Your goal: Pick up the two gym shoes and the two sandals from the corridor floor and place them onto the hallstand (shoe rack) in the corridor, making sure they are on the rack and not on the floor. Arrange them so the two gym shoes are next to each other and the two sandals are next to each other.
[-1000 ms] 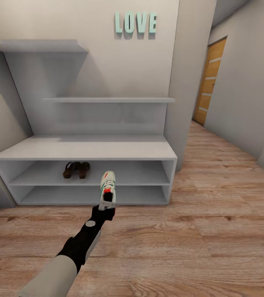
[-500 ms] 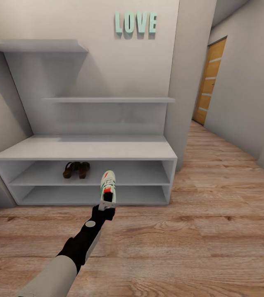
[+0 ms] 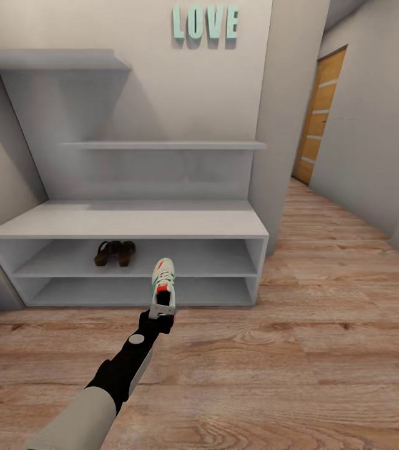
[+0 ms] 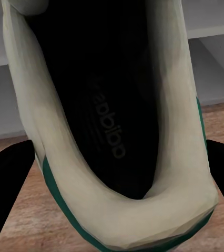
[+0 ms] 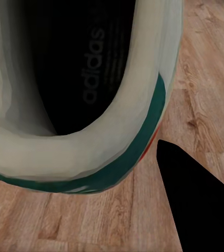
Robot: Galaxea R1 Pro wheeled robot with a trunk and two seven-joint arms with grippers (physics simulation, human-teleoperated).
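In the head view my left gripper (image 3: 162,310) is shut on the heel of a white gym shoe (image 3: 163,279) with green stripes, held toe-up just in front of the hallstand (image 3: 130,222). The left wrist view looks into that gym shoe's (image 4: 112,131) dark inside, with a black finger (image 4: 7,184) on each side. A second gym shoe (image 5: 80,79) hangs over the corridor floor (image 5: 196,79) in the right wrist view, beside a black finger (image 5: 196,199). The two sandals (image 3: 115,253) stand side by side in the hallstand's upper compartment, left of centre.
Two staggered wall shelves (image 3: 162,145) hang above the hallstand, under teal LOVE letters (image 3: 205,24). A wall corner (image 3: 286,125) stands right of the unit, and the corridor runs back to a wooden door (image 3: 316,125). Wood-plank floor (image 3: 324,350) spreads in front.
The whole head view has shifted slightly, so the hallstand and shelves sit a bit higher and larger in the picture: the camera moved. The left gripper still holds the shoe the same way.
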